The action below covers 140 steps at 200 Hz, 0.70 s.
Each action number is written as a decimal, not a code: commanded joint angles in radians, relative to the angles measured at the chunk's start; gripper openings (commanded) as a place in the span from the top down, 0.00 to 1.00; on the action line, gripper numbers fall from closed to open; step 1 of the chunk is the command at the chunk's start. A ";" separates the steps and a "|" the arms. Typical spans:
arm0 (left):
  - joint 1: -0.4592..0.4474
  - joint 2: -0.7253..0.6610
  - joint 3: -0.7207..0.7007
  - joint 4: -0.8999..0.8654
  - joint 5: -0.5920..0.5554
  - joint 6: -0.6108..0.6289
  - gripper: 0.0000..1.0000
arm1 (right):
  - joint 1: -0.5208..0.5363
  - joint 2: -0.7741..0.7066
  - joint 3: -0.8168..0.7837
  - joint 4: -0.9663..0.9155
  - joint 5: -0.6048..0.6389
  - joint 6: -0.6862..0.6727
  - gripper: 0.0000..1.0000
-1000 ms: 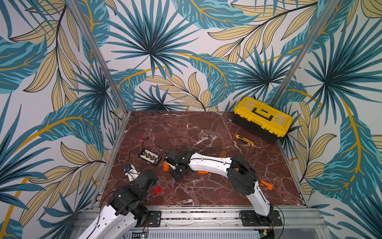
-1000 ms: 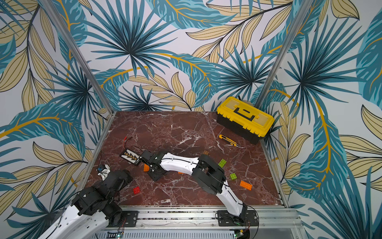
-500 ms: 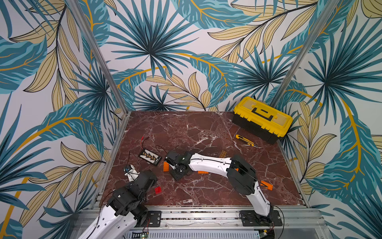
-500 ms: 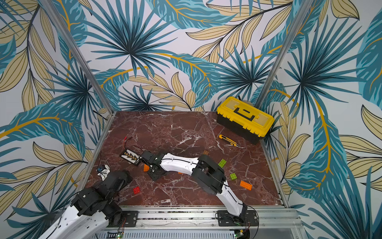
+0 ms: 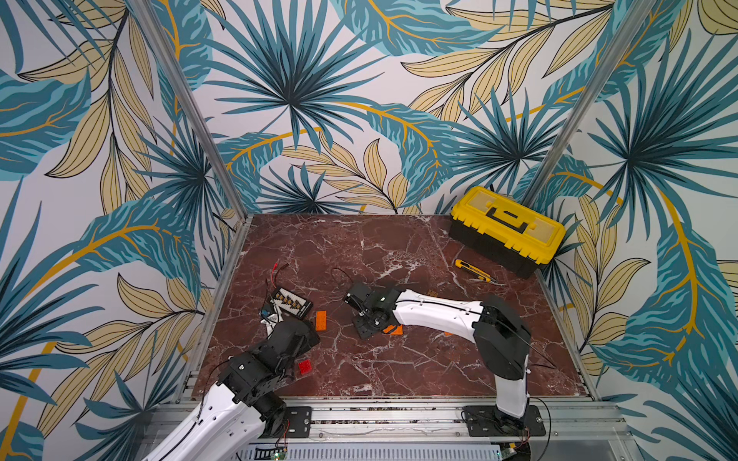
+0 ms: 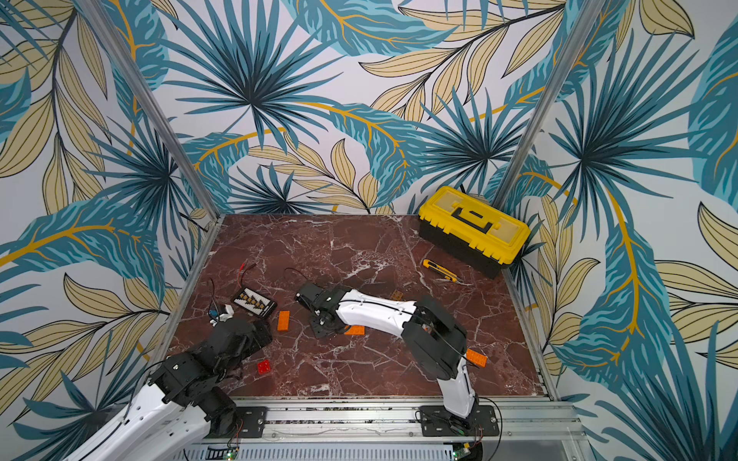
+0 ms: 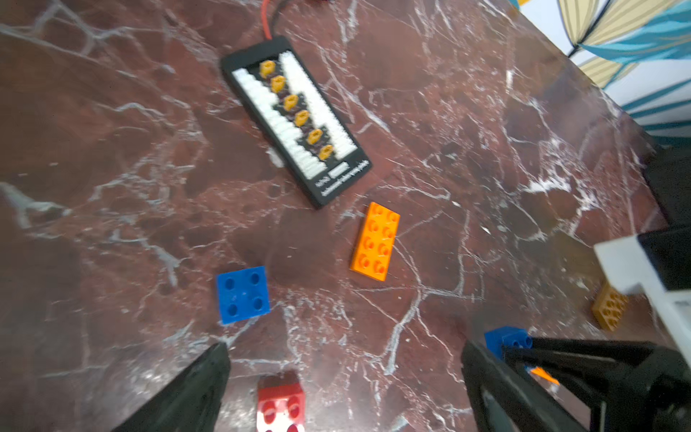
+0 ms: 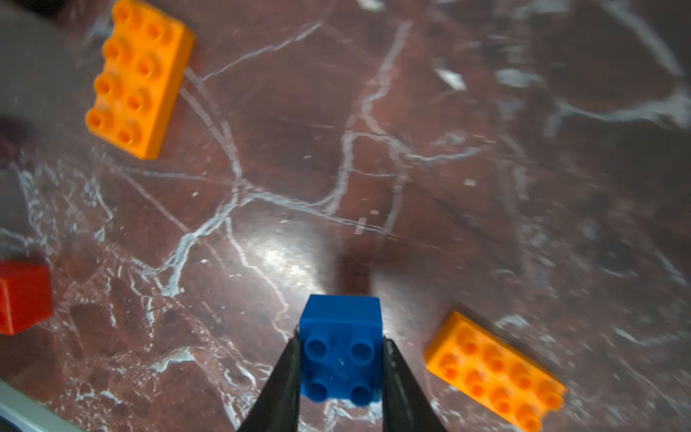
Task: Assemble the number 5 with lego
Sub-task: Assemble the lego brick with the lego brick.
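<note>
Blue lego brick (image 8: 341,318) sits pinched between the narrowed jaws of the right gripper (image 8: 341,342), which reaches to the middle of the bench (image 5: 399,247) in both top views. Left of it lies an orange brick (image 5: 320,320), and at lower left a red brick (image 5: 305,366). The left gripper (image 7: 346,355) stands wide, holding nothing.

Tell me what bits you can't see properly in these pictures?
- Blue brick in the right pincer: hidden under the pincer in both top views.
- Red brick: cut off by the edge in both wrist views.
- Black board: its writing is too blurred to read in the left wrist view.
- Orange-brown brick: partly behind the white arm, left wrist view.
</note>
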<state>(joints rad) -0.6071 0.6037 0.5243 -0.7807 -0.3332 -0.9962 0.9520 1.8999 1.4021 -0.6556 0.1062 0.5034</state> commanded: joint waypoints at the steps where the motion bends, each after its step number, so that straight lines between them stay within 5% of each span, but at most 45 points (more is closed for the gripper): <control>1: 0.005 0.091 0.007 0.235 0.184 0.110 0.00 | -0.050 -0.093 -0.111 0.049 0.026 0.109 0.69; 30: -0.013 0.303 0.067 0.351 0.362 0.149 0.00 | -0.104 -0.202 -0.242 0.066 0.054 0.168 0.69; 65: -0.078 0.504 0.127 0.431 0.403 0.150 0.00 | -0.130 -0.234 -0.310 0.074 0.035 0.229 0.69; 140: -0.094 0.561 0.143 0.450 0.397 0.151 0.00 | -0.130 -0.143 -0.272 0.087 0.000 0.264 0.70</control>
<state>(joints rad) -0.6987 1.1637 0.6273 -0.3447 0.0650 -0.8612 0.8207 1.7191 1.1126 -0.5591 0.1120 0.7433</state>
